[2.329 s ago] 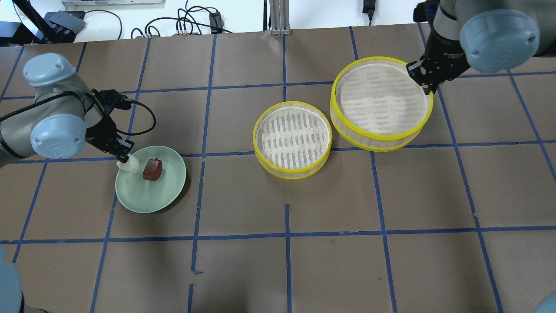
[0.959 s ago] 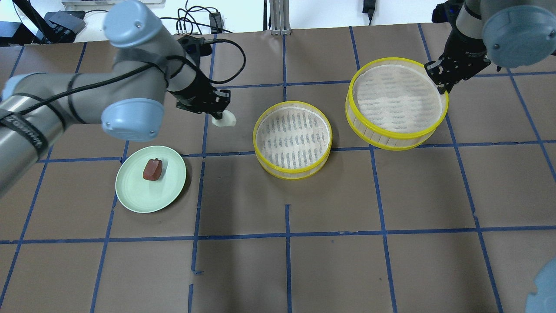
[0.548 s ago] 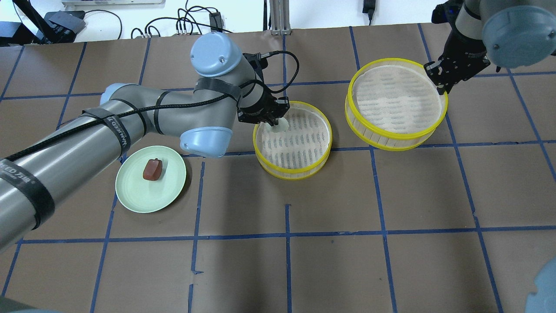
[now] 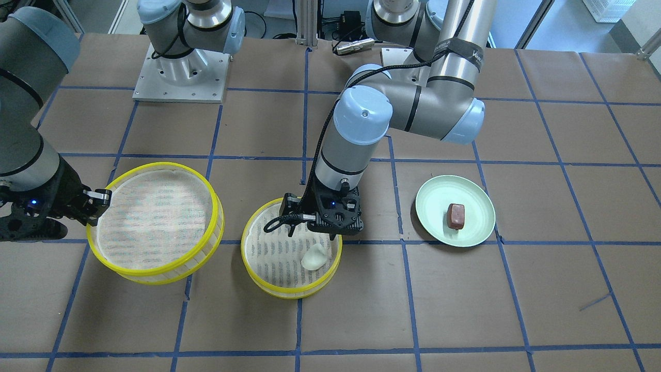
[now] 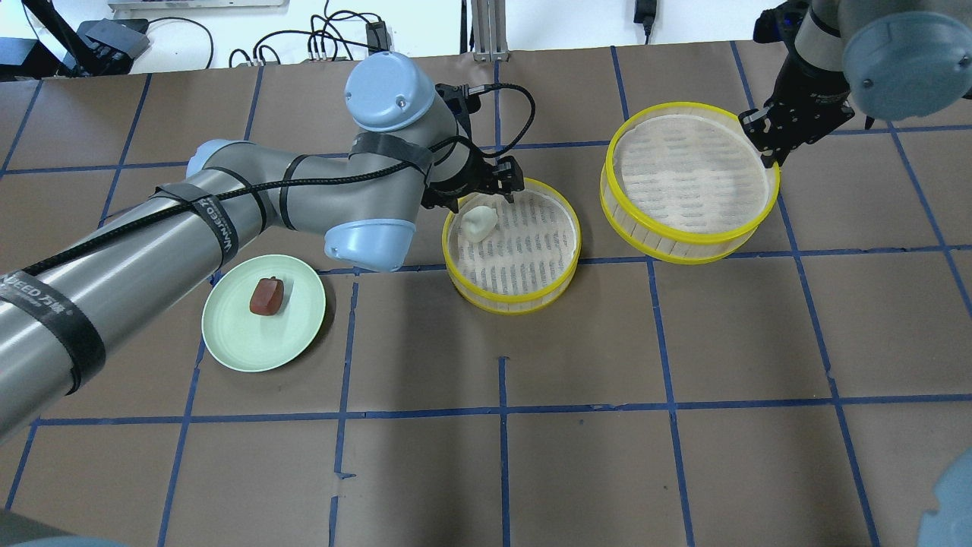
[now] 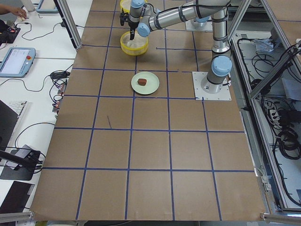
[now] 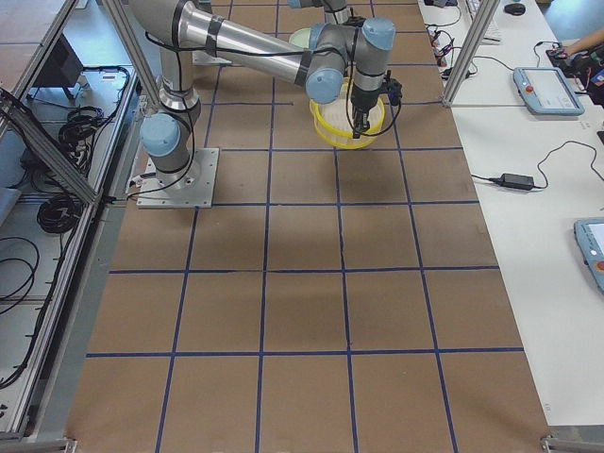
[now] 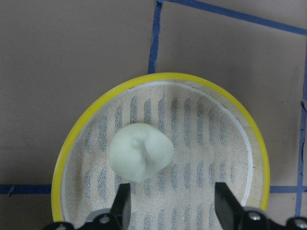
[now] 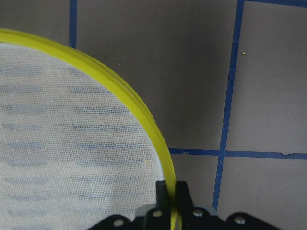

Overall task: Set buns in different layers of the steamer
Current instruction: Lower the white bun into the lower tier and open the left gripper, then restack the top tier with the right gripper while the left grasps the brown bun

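The white bun point(image 5: 480, 222) lies on the slatted floor of the nearer steamer layer point(image 5: 512, 298), close to its rim; it also shows in the front view point(image 4: 314, 257) and the left wrist view point(image 8: 140, 152). My left gripper point(image 5: 480, 196) hangs open and empty just above it. The reddish-brown bun point(image 5: 266, 295) rests on the pale green plate point(image 5: 235, 342). My right gripper point(image 5: 767, 148) is shut on the yellow rim of the other steamer layer point(image 5: 683, 247) and holds it tilted off the table. The right wrist view shows that rim point(image 9: 144, 115) pinched between the jaws.
The table is brown paper with a blue tape grid. The plate point(image 4: 475, 232) lies to the robot's left of the tray point(image 4: 289, 292). The held layer point(image 4: 155, 276) hangs to the tray's other side. Cables and gear lie beyond the table's far edge.
My left gripper carried the white bun from the plate to the nearer steamer layer, let it go there and opened. My right gripper kept its hold on the lifted layer, shifting slightly.
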Robot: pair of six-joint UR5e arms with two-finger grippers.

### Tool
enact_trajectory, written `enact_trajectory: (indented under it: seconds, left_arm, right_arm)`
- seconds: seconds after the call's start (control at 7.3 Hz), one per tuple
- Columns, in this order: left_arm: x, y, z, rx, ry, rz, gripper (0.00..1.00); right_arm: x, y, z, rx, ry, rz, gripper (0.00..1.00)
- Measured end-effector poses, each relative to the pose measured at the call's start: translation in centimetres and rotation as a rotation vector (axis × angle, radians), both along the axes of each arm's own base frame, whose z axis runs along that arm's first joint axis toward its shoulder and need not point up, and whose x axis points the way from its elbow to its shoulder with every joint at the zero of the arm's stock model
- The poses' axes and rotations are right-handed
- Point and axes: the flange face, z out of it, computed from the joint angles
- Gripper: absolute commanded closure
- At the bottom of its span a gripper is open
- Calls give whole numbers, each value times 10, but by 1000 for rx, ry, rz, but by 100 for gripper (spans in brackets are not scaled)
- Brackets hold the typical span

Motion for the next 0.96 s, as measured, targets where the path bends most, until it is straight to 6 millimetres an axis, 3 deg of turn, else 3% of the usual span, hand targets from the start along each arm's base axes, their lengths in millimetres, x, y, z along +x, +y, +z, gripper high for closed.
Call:
enact_trajectory:
  seconds: [0.27, 0.55, 0.68, 0.96]
  left_arm:
    - [87, -28, 2, -35, -128, -129, 0]
    - [167, -31, -7, -3, -183, -201, 0]
    - [194, -18, -14, 20, -198, -226, 0]
    - [234, 22, -31, 83, -259, -278, 0]
  right_arm:
    - [0, 0, 1, -3, 0, -2, 97]
    - [15, 3, 7, -11, 7, -49, 97]
    - [43, 5, 9, -21, 13, -84, 97]
    - [123, 12, 2, -41, 15, -169, 97]
